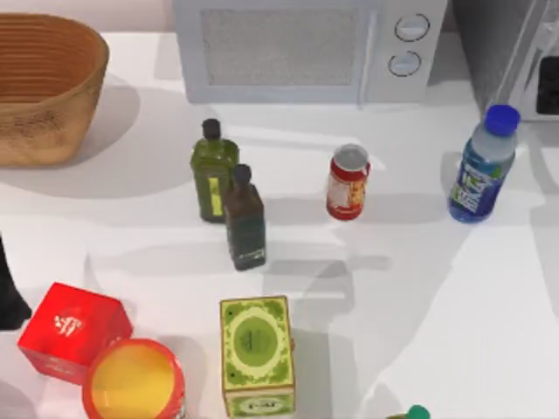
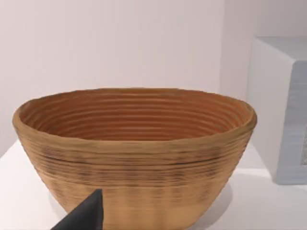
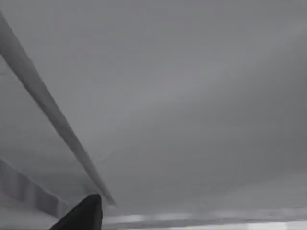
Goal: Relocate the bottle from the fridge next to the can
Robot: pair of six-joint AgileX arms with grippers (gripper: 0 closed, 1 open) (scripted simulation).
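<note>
Nearest the desk's (image 1: 410,332) front edge stand a green carton (image 1: 256,353), a red box (image 1: 73,330) and a yellow-lidded tub (image 1: 134,381). Mid-desk, the can (image 1: 348,182) stands well apart from the bottle (image 1: 481,166), which is upright on the desk at the right, just before the fridge (image 1: 507,52). Whether either gripper is released or clenched I cannot tell. Risk: the tall bottle tipping, or knocking the can on arrival

Clear plastic bottle (image 1: 481,168); ribbed woven basket (image 1: 44,83).
</note>
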